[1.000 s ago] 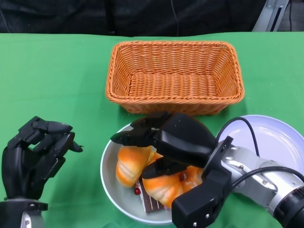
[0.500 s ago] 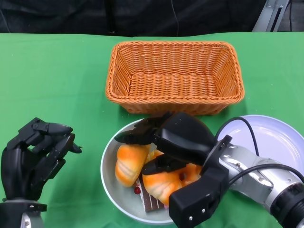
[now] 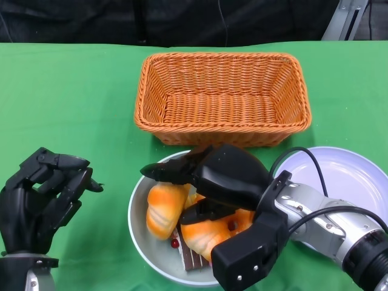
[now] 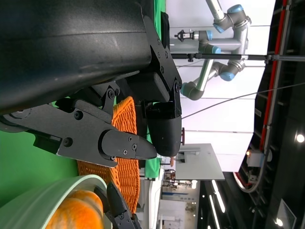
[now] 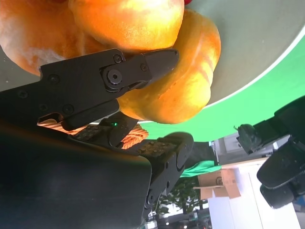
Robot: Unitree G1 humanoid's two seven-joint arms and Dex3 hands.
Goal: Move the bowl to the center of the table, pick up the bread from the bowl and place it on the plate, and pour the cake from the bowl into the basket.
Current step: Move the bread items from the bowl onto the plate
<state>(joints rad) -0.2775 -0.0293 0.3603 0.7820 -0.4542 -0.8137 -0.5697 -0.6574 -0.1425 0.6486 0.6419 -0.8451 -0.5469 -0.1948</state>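
The right hand (image 3: 209, 182) is lowered into the bowl (image 3: 138, 209), which is set near the middle of the table, just before the basket (image 3: 223, 97) and just beside the plate (image 3: 354, 176). This position fits the second step of the task: the bread is to be taken out of the bowl. In the right wrist view the fingers (image 5: 119, 76) are laid against a bread roll (image 5: 181, 90), with one finger over it and another under it, so a grasp is being formed. Whether the roll is already firmly held cannot be told; it is not lifted from the bowl.

The left hand (image 3: 42, 197) is kept apart, over the green cloth (image 3: 66, 103) at the left of the bowl. Its fingers are curled inwards and nothing is held in them. It is judged to be parked there so that the way of the other arm is left free.

In the bowl several things are seen: one orange bread roll (image 3: 163, 206) at the left side, further orange bread (image 3: 209, 236) under the right hand, and a piece of dark cake (image 3: 193, 259) with a red berry (image 3: 175, 244) beside it, near the front rim. The cake is partly covered by the bread and the hand.

The basket holds nothing, and nothing is seen on the visible part of the plate. So the bread step is judged as not yet finished, and the pouring of the cake is not begun
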